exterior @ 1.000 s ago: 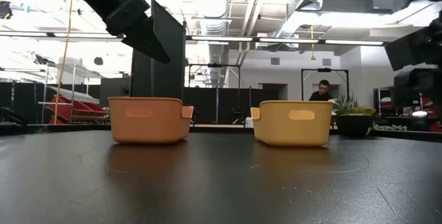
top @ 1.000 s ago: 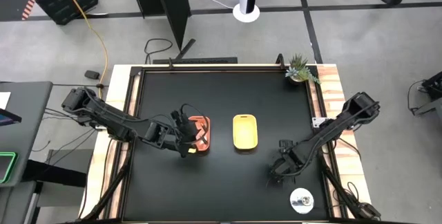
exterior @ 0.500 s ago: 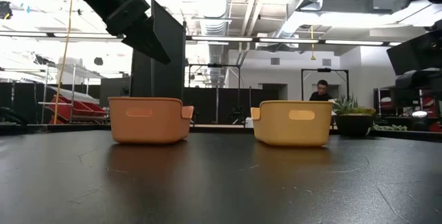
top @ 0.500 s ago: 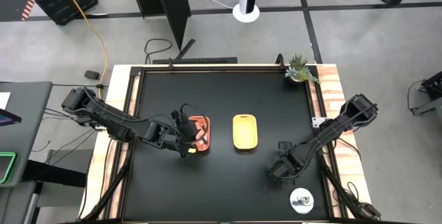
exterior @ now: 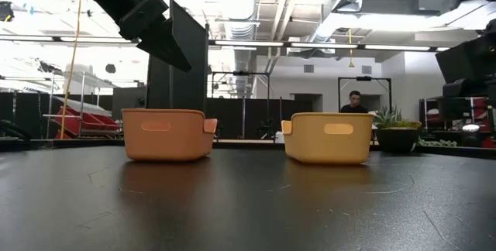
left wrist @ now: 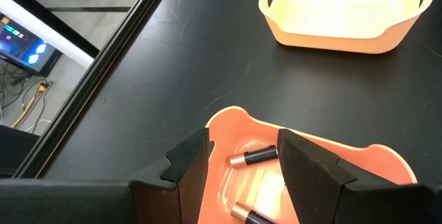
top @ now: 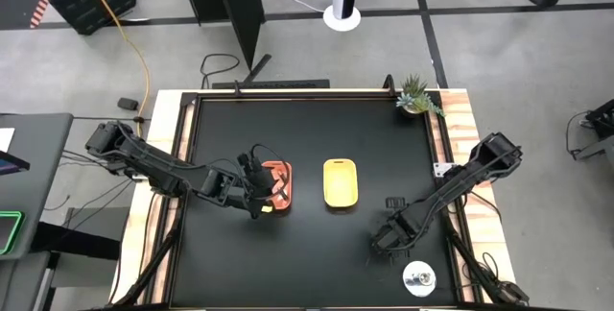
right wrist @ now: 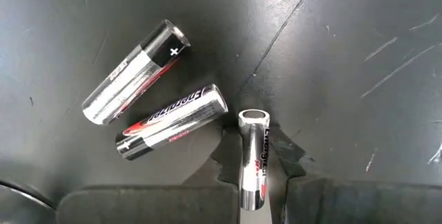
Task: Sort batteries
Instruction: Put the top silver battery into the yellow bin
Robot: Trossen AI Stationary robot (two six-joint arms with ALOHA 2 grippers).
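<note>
Three silvery batteries lie on the black table under my right gripper point(top: 389, 240) at the near right. Two of them point(right wrist: 135, 72) point(right wrist: 173, 122) lie free on their sides. The third point(right wrist: 253, 141) sits between the fingers of my right gripper point(right wrist: 254, 167), which is shut on it. My left gripper point(left wrist: 242, 175) hangs open over the near end of the orange tray point(top: 279, 184). Two batteries point(left wrist: 253, 156) point(left wrist: 248, 216) lie on that tray's floor. The yellow tray point(top: 341, 182) stands to its right and shows nothing inside. My right gripper pinches the battery's long sides point(right wrist: 253, 156) between its two fingers, about the middle of its length. The fingers point down from above and lie across the battery. The battery lies flat on the table.
A round silvery disc point(top: 419, 277) lies at the near right corner, close to my right gripper. A small potted plant point(top: 417, 95) stands at the far right corner. A person point(exterior: 354, 102) shows in the room far behind the table. Bare black tabletop lies between the trays and the near edge.
My right gripper has sunk a little toward the table over the loose batteries.
</note>
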